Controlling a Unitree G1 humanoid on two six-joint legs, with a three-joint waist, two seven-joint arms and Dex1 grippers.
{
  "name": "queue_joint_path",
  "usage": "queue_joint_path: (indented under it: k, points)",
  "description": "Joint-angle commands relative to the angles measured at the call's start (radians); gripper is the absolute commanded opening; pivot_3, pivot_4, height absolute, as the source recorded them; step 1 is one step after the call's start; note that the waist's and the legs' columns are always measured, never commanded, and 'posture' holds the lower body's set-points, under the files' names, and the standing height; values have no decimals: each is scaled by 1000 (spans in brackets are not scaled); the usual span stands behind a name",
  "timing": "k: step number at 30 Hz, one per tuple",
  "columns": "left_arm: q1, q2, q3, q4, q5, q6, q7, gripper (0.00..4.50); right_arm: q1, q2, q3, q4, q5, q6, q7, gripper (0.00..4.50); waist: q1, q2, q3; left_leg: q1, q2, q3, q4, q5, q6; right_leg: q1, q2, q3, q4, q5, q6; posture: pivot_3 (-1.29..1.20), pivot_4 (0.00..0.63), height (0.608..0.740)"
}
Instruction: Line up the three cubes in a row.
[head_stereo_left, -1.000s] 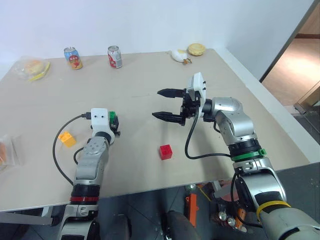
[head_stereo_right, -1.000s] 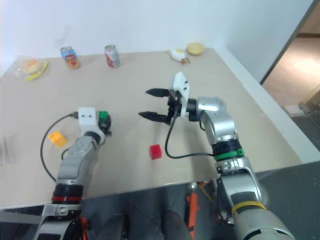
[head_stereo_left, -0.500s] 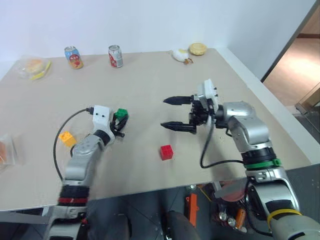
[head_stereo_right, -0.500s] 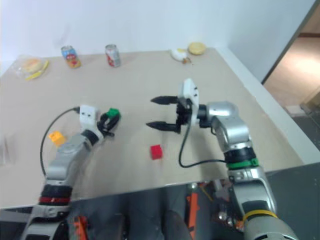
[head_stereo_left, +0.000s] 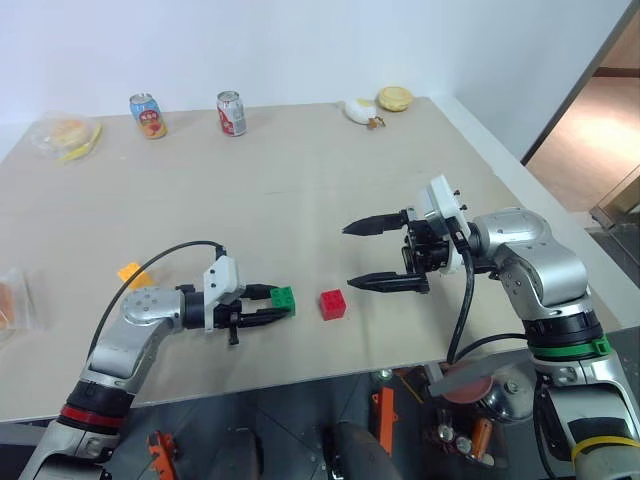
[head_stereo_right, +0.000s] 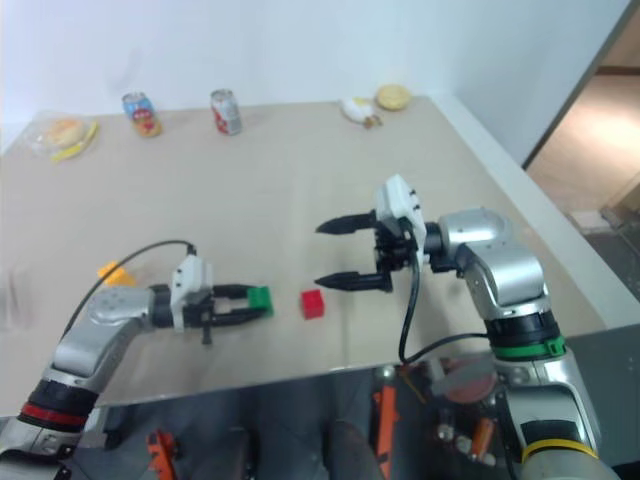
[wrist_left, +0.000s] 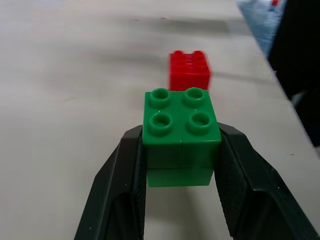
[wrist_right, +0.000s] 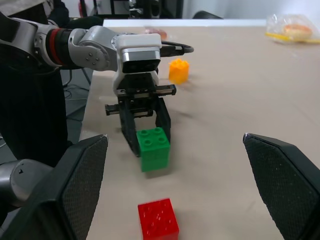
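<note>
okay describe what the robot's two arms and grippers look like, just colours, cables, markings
Both arms are silver-grey metal. The left gripper and right gripper each have two tapered black fingers behind a white boxy mount, with a black cable looping back to the arm. The left arm has a red and black band, the right a green band, and a yellow one lower down.

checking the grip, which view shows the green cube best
The left wrist view: the green cube sits close up, clamped between the left hand's fingers. The right wrist view shows it farther off; the head views show it small.
</note>
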Motion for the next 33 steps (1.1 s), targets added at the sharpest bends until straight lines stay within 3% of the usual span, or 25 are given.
queue_joint_path:
  k: [1, 28, 30, 33]
  points:
    - [-18, 6, -4, 9, 4, -13, -26, 1289, 9, -18, -44, -61, 26, 4, -17, 4500, -1, 0, 0, 0, 0, 0, 0, 0, 0, 0, 1, 0, 0, 0, 0, 0, 150, 740]
    - [-20, 47, 8, 85, 46, -84, -50, 1289, 23, -13, -42, -58, 28, -2, -27, 4500, 0, 0, 0, 0, 2, -1, 0, -1, 1, 0, 3, 0, 0, -1, -1, 0, 150, 740]
    - [-28, 49, 8, 93, 48, -88, -49, 2324, 23, -13, -42, -57, 28, -2, -26, 4500, -1, 0, 0, 0, 2, -1, 0, -1, 1, 0, 3, 0, 0, -1, -1, 0, 150, 740]
    - [-33, 50, 10, 92, 44, -86, -52, 3342, 20, -13, -42, -53, 29, -3, -22, 4500, 0, 0, 0, 0, 2, -1, 0, -1, 1, 0, 3, 0, 0, -1, -1, 0, 150, 740]
